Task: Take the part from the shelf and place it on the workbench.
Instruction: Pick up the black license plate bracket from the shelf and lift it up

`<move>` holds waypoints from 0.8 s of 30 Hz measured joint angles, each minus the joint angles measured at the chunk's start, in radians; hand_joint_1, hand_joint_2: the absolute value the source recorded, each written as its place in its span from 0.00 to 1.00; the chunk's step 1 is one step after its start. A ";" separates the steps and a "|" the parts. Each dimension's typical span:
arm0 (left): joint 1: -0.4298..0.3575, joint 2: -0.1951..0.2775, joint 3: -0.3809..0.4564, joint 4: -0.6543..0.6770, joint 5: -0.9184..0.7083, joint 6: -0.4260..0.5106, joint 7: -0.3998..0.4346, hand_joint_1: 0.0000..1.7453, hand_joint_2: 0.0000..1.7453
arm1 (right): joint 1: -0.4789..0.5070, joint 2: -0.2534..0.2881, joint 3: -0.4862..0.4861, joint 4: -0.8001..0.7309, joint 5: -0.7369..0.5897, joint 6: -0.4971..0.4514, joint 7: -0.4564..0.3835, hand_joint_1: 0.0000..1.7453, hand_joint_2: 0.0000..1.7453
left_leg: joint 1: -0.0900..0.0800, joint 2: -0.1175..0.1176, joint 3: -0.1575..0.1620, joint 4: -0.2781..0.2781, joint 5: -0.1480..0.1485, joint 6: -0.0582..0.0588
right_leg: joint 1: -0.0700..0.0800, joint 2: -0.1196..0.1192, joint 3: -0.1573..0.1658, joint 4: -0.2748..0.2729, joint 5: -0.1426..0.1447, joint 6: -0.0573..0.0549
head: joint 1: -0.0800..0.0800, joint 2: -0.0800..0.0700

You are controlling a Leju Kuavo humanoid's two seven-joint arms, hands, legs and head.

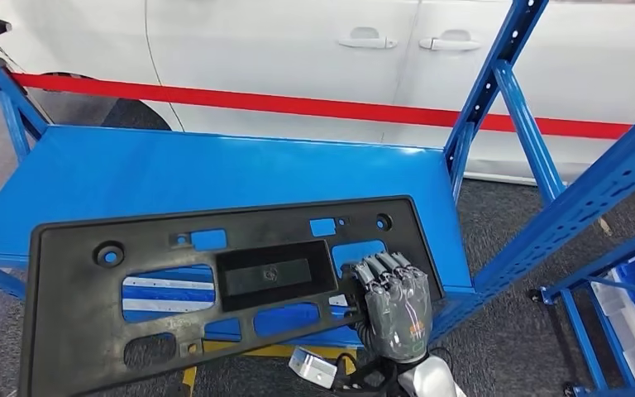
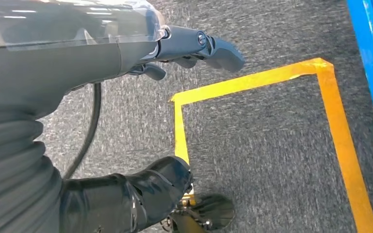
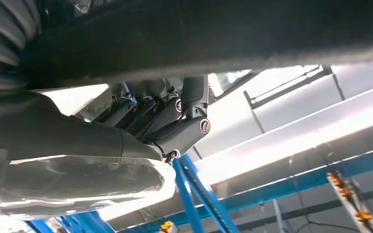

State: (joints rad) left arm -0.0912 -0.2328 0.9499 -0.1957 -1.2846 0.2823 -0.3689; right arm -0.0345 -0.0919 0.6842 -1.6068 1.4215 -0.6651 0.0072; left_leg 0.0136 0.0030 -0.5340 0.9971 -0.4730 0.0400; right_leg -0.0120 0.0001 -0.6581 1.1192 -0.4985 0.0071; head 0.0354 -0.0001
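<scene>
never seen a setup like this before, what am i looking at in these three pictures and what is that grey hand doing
This is a two-armed humanoid robot. The head view looks down from its body at a blue shelf, with a white car behind. A large black plastic part with cut-outs is held up above the shelf's front edge, and the right hand grips its near right end. The right wrist view looks up from under that part. The left wrist view shows the left hand holding nothing, hanging over grey carpet with yellow tape.

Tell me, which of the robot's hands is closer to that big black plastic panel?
The right hand: it grips the black panel at its right end, above the blue shelf. The left hand hangs apart from it, over grey floor with yellow tape.
</scene>
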 joint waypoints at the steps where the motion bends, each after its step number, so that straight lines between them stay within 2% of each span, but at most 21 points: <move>1: 0.000 0.000 0.000 0.000 0.000 0.000 0.000 0.00 1.00 | 0.000 0.000 0.000 0.001 0.000 0.000 0.000 0.98 1.00 | -0.001 0.001 -0.009 0.001 0.006 0.004 | -0.001 0.000 -0.023 0.063 -0.042 0.004 | 0.000 0.000; 2: 0.000 0.000 0.000 0.000 0.000 0.000 0.000 0.00 1.00 | 0.000 0.000 0.000 0.003 0.000 0.000 0.000 0.98 1.00 | -0.002 0.001 -0.017 0.003 0.010 0.005 | -0.001 0.000 -0.045 0.127 -0.076 0.007 | 0.000 0.000; 3: 0.001 -0.001 0.000 0.000 0.000 0.000 0.000 0.00 1.00 | 0.000 0.000 0.000 0.005 0.000 0.000 0.000 0.98 1.00 | -0.002 0.002 -0.026 0.006 0.014 0.005 | -0.002 0.000 -0.056 0.173 -0.095 0.009 | 0.000 0.000; 4: 0.001 -0.001 0.000 0.000 0.000 0.000 0.000 0.00 1.00 | 0.000 0.000 0.000 0.007 0.000 0.000 0.000 0.98 1.00 | -0.003 0.002 -0.034 0.010 0.017 0.004 | -0.001 0.000 -0.051 0.184 -0.095 0.009 | 0.000 0.000; 5: 0.001 -0.001 0.000 0.000 0.000 0.000 0.000 0.00 1.00 | 0.000 0.000 0.000 0.009 0.000 0.000 0.000 0.98 1.00 | -0.003 0.002 -0.041 0.015 0.019 0.003 | -0.001 0.000 -0.026 0.155 -0.078 0.007 | 0.000 0.000; 6: 0.001 -0.001 0.000 0.000 0.000 0.000 0.000 0.00 1.00 | 0.000 0.000 0.000 0.009 0.000 0.000 0.000 0.98 1.00 | -0.003 0.002 -0.047 0.020 0.021 0.002 | -0.001 0.000 0.016 0.092 -0.051 0.004 | 0.000 0.000; 8: 0.001 -0.003 0.000 0.000 0.000 0.000 0.000 0.00 1.00 | -0.002 0.000 0.000 0.010 0.000 0.000 0.000 0.98 1.00 | -0.005 0.002 -0.054 0.028 0.024 -0.004 | 0.002 0.000 0.092 -0.035 -0.016 -0.006 | 0.000 0.000; 9: 0.000 -0.004 0.000 0.000 0.000 0.000 0.000 0.00 1.00 | -0.002 0.000 0.000 0.010 0.000 0.000 0.000 0.98 1.00 | -0.006 0.002 -0.057 0.030 0.026 -0.009 | 0.005 0.000 0.110 -0.071 -0.008 -0.011 | 0.000 0.000; 11: 0.000 -0.005 0.000 0.000 0.000 0.000 0.000 0.00 1.00 | -0.002 0.001 0.000 0.010 0.000 0.000 0.000 0.98 1.00 | -0.007 0.002 -0.060 0.029 0.035 -0.022 | 0.011 0.000 0.109 -0.082 0.000 -0.020 | 0.000 0.000; 13: 0.000 -0.005 0.000 0.000 0.000 0.000 0.000 0.00 1.00 | -0.003 0.002 0.000 0.010 0.000 0.000 0.000 0.98 1.00 | -0.005 0.001 -0.067 0.034 0.029 -0.034 | 0.006 -0.002 0.102 -0.090 0.014 -0.034 | 0.000 0.000; 14: 0.000 -0.005 0.000 0.000 0.000 0.000 0.000 0.00 1.00 | -0.004 0.003 0.000 0.010 0.000 0.000 0.000 0.98 1.00 | -0.005 -0.001 -0.077 0.055 0.008 -0.038 | 0.003 -0.003 0.098 -0.095 0.023 -0.042 | 0.000 0.000; 16: 0.000 -0.005 0.000 0.000 0.000 -0.001 0.000 0.00 1.00 | -0.004 0.005 0.000 0.010 -0.001 0.001 0.000 0.98 1.00 | -0.002 -0.002 -0.115 0.153 -0.067 -0.046 | 0.001 -0.005 0.082 -0.098 0.037 -0.053 | -0.001 0.000; 17: 0.000 -0.005 0.000 0.000 -0.001 -0.001 0.000 0.00 1.00 | -0.004 0.006 0.000 0.010 -0.001 0.001 0.000 0.98 1.00 | -0.001 -0.002 -0.136 0.217 -0.105 -0.050 | 0.001 -0.006 0.072 -0.097 0.044 -0.055 | -0.001 0.000; 18: 0.000 -0.005 0.000 0.000 -0.001 -0.002 0.000 0.00 1.00 | -0.004 0.007 0.000 0.011 -0.001 0.001 0.000 0.98 1.00 | 0.000 -0.002 -0.150 0.268 -0.130 -0.053 | 0.001 -0.006 0.061 -0.095 0.050 -0.054 | -0.001 0.000; 19: 0.001 -0.005 0.000 0.000 -0.001 -0.003 0.000 0.00 1.00 | -0.004 0.007 0.000 0.012 -0.001 0.001 0.000 0.98 1.00 | 0.000 -0.001 -0.148 0.288 -0.137 -0.055 | 0.002 -0.006 0.052 -0.093 0.056 -0.053 | -0.001 0.000; 20: 0.001 -0.005 0.000 0.000 -0.002 -0.004 0.000 0.00 1.00 | -0.004 0.007 0.000 0.013 -0.001 0.001 0.000 0.98 1.00 | 0.001 -0.001 -0.128 0.270 -0.126 -0.056 | 0.001 -0.006 0.043 -0.091 0.061 -0.051 | -0.001 0.000; 23: -0.001 -0.005 0.000 0.000 -0.002 -0.004 0.000 0.00 1.00 | -0.003 0.007 0.000 0.014 -0.002 0.001 0.000 0.98 1.00 | -0.001 -0.002 -0.004 0.075 -0.062 -0.048 | 0.002 -0.005 0.024 -0.081 0.073 -0.039 | -0.001 0.000; 24: -0.002 -0.004 0.000 0.000 -0.002 -0.004 0.001 0.00 1.00 | -0.003 0.007 0.000 0.013 -0.003 0.000 0.000 0.98 1.00 | -0.003 -0.003 0.020 0.031 -0.051 -0.043 | 0.003 -0.005 0.020 -0.078 0.078 -0.034 | -0.001 0.000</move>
State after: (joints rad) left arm -0.0928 -0.2373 0.9499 -0.1956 -1.2862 0.2780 -0.3683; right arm -0.0372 -0.0847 0.6838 -1.5933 1.4188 -0.6648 0.0073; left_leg 0.0107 -0.0001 -0.5145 1.0280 -0.5240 -0.0026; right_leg -0.0088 -0.0050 -0.6380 1.0411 -0.4207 -0.0267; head 0.0344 -0.0002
